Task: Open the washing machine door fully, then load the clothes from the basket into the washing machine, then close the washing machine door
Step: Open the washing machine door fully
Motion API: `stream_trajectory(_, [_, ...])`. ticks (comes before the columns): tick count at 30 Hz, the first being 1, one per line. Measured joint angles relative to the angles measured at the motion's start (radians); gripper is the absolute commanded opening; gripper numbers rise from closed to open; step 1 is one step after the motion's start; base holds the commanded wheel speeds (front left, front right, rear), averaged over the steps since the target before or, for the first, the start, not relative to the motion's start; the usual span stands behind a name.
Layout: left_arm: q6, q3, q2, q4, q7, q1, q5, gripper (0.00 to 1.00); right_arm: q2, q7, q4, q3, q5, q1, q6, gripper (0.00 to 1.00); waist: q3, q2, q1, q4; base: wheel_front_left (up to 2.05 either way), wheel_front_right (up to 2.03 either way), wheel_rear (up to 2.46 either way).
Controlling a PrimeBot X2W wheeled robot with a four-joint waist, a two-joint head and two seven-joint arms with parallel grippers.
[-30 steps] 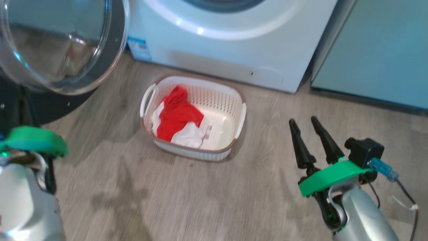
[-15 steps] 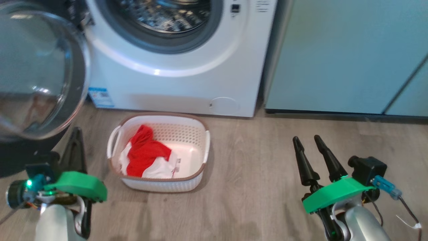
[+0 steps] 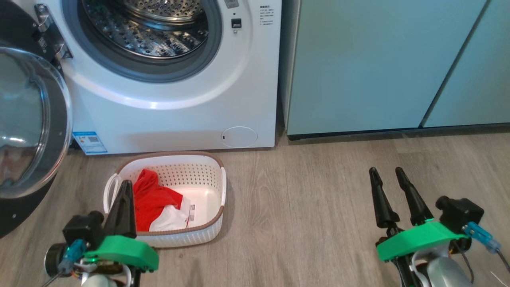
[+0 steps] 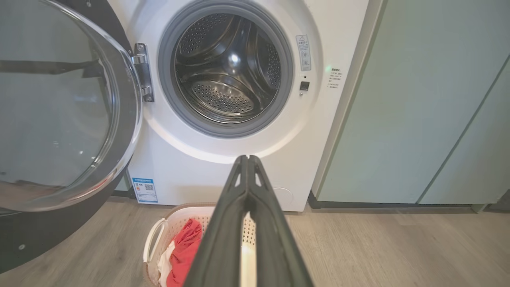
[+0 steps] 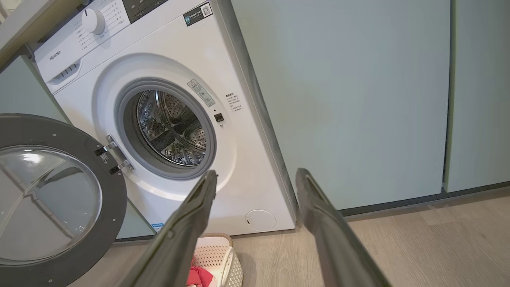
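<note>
The big white front-loading washing machine (image 3: pixel 167 115) has its round, black-rimmed glass door (image 3: pixel 28 127) swung wide open. Soft red-and-white clothes (image 3: pixel 153 201) lie in the cream perforated plastic basket (image 3: pixel 183 235) on the wooden floor (image 3: pixel 303 207) before it. The left hand (image 3: pixel 126 187), fingers pressed together, hangs at the basket's left edge. The right hand (image 3: pixel 385 171) is well apart, fingers spread and empty.

Pale teal, flat-fronted cabinets (image 3: pixel 358 63) fill the right side of the head view, their matte doors smooth and parted by a thin dark seam (image 3: pixel 452 67) that slants in this view. A narrow dark plinth (image 4: pixel 390 205) runs beneath them. A grey-brown wood-grain plank floor (image 3: pixel 303 199) spreads in front, meeting the plinth.
</note>
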Motion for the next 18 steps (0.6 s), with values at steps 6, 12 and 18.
stream_trajectory(6, [0.037,-0.042,0.001,-0.060,0.000,0.044,-0.033,0.00,0.001,0.000,-0.018,-0.017,-0.004,0.023,0.000,1.00,-0.008,0.0000,0.0000,-0.016,0.00,0.00,0.00])
stream_trajectory(12, [0.054,-0.065,0.002,-0.085,0.000,0.074,-0.029,0.00,0.002,0.000,-0.026,-0.026,-0.004,0.033,0.000,1.00,-0.012,0.0000,0.0000,-0.017,0.00,0.00,0.00])
stream_trajectory(18, [0.063,-0.086,0.002,-0.095,0.000,0.076,-0.029,1.00,0.002,0.000,-0.026,-0.025,-0.004,0.033,0.000,1.00,-0.013,0.0000,0.0000,-0.009,0.00,0.00,0.00])
